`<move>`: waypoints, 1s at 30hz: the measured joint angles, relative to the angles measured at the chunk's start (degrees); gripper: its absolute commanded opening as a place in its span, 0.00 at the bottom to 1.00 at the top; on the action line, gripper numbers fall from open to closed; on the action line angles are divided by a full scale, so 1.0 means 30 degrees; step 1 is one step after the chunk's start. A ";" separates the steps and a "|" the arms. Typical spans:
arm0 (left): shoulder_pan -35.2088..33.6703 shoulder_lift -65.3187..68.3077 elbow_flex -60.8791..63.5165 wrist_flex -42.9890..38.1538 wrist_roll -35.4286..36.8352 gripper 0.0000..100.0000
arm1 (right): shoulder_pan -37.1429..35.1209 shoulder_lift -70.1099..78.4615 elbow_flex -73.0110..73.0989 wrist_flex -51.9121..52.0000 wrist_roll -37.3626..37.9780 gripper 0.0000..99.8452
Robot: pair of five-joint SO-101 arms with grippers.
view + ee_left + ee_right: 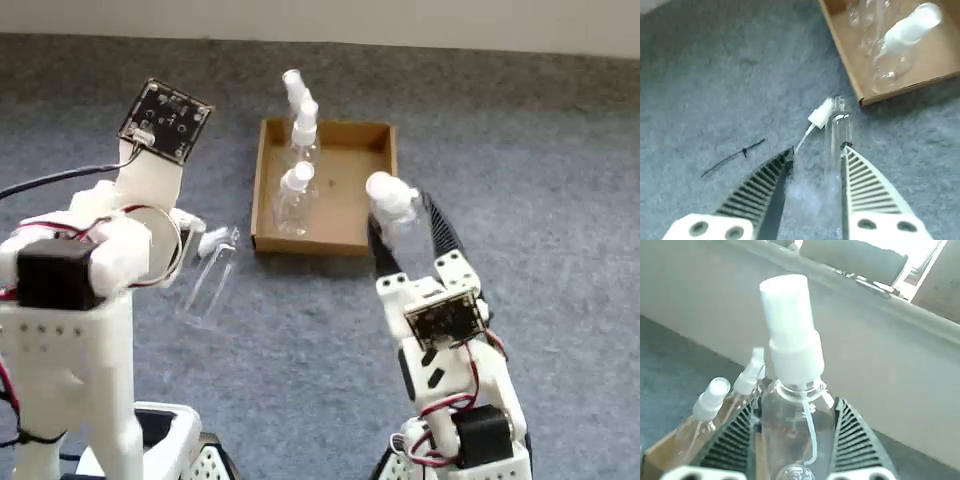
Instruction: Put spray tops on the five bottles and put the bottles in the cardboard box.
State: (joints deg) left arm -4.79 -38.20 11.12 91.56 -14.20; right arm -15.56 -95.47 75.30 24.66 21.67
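The right tool (796,412) is closed on the held bottle (790,426), gripping its clear body from both sides just under the neck. The bottle stands upright, and its top (790,325) looks fully seated.

In the high view this bottle hangs over the 3 o'clock wall of the box (320,245). I cannot tell if its base is already inside. The three bottles (303,130) with tops stand in a row along the 9 o'clock side of the box, so the 3 o'clock half looks free.

The step in hand seems to be putting this bottle in the box. To do it well, I think the arm should bring the bottle a little toward 9 o'clock, so the base is clear of the wall. Then it should lower the bottle straight down and keep it upright. The tool should release only when the base rests on the box floor, otherwise the bottle may tip against the row.

The left tool (817,149) is open above the worktop (520,150), at 8 o'clock from the box. The loose bottle (837,131) lies there uncapped, just inside one finger. The loose top (819,115) lies beside its neck.
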 measured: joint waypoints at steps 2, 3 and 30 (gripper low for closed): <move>-0.0879 0.0029 0.2432 -0.1612 0.0000 0.15 | 0.0205 0.2901 -0.0469 -0.1963 0.0000 0.00; -0.1260 0.0029 0.3516 -0.2403 0.0000 0.15 | 0.0205 0.4425 -0.1084 -0.2784 -0.0088 0.00; -0.4190 0.0059 1.3392 -1.4242 0.3810 0.15 | 0.0762 3.0769 -1.3538 -1.2952 -0.6652 0.00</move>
State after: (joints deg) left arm -17.36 -38.02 51.30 48.84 -2.77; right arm -13.27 -3.16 34.68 -14.20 1.71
